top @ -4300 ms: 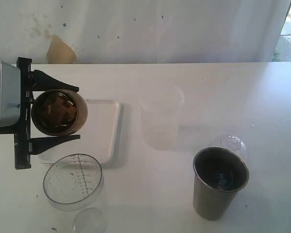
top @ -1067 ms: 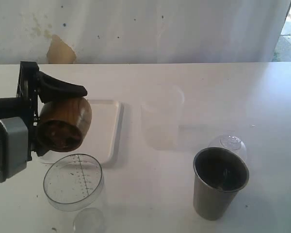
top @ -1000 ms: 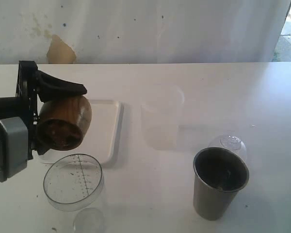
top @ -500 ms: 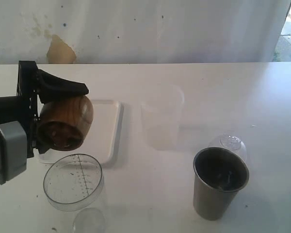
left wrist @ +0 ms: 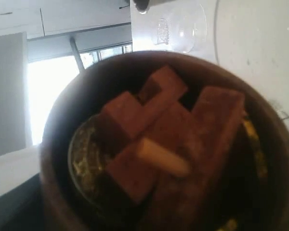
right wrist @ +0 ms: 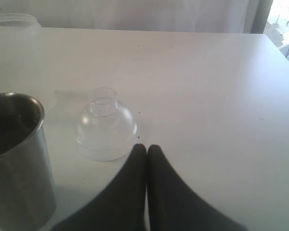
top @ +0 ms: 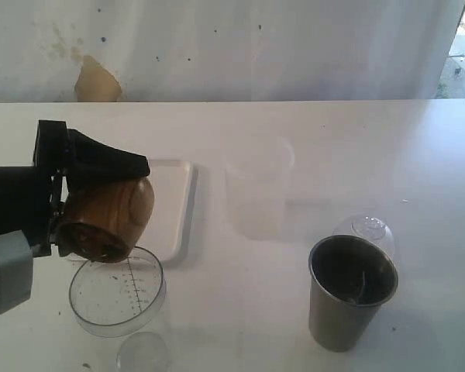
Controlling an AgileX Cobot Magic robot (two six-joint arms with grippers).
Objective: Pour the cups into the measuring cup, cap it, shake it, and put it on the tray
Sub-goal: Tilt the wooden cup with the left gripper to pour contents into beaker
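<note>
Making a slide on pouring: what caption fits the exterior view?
Left gripper tips the brown cup over the measuring cup beside the tray; the steel cup stands at right.

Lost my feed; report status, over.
Left gripper grips brown cup, tipped toward measuring cup, pieces inside. Right gripper shut, empty, beside clear dome lid. Nothing seen blocking.

No word, brand or number can be read anywhere: the only marking is the dark scale line with tick marks down the side of the measuring cup point(top: 139, 302), and any figures beside those ticks are too small to make out.
</note>
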